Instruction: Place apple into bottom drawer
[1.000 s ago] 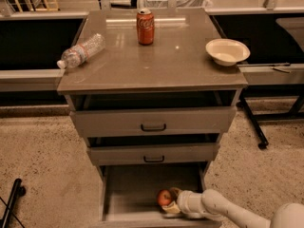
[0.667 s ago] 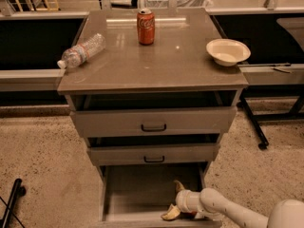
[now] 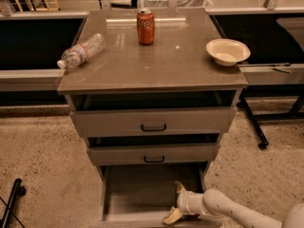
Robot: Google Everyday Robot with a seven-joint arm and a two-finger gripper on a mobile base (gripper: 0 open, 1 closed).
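Gripper [image 3: 175, 202], spread wide, sits in the bottom drawer [image 3: 137, 194] (speckled floor [image 3: 42, 160] all around).

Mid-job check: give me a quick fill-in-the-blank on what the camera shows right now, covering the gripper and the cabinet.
1. The gripper reaches into the bottom drawer with its fingers ___.
2. The soda can stands upright on the cabinet top, while the water bottle lies on its ___.
3. Above the bottom drawer are ___ drawers with black handles.

Missing words: open; side; two.
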